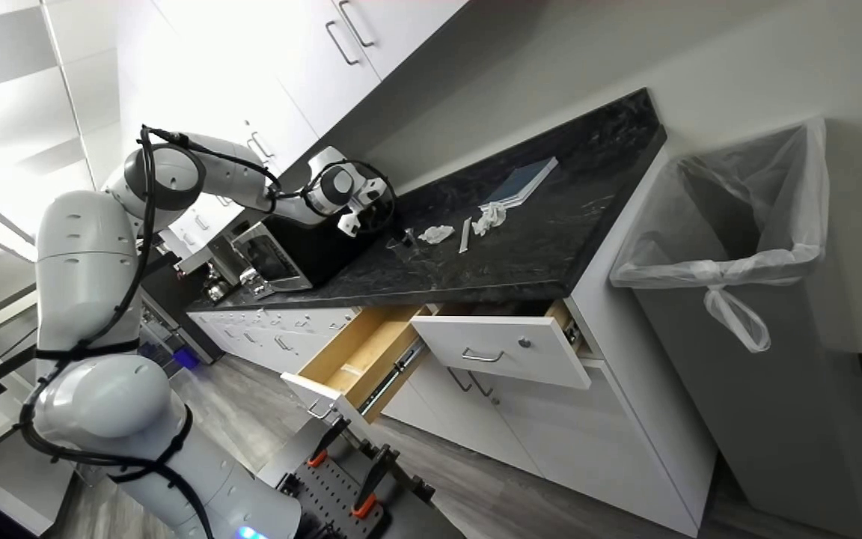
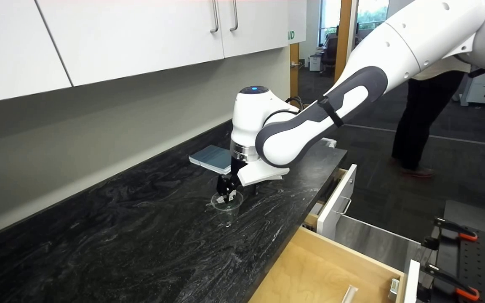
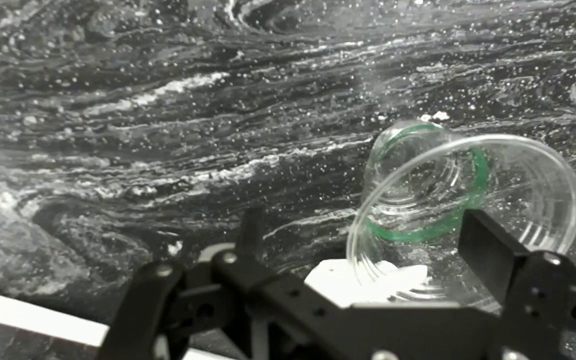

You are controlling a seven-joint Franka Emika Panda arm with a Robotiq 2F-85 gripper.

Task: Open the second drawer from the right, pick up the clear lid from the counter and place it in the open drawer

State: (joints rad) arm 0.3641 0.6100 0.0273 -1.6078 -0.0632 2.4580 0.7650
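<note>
Spread and grasping nothing, a robot's hand (image 3: 360,225) hangs with one fingertip (image 3: 490,255) over the mouth of a clear plastic cup (image 3: 438,220), apparently the task's "lid," upright on the black stone bench (image 2: 154,235). With the second drawer from the right (image 1: 364,352) open, pickup seems the current step; next, likely, a gentle pinch and lift.

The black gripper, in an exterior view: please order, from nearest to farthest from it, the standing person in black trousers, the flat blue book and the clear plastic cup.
1. Clear plastic cup: right at the black gripper, on the black stone counter.
2. Flat blue book: same counter, beyond the gripper, slightly left in picture.
3. Standing person in black trousers: far background, picture right.
</note>
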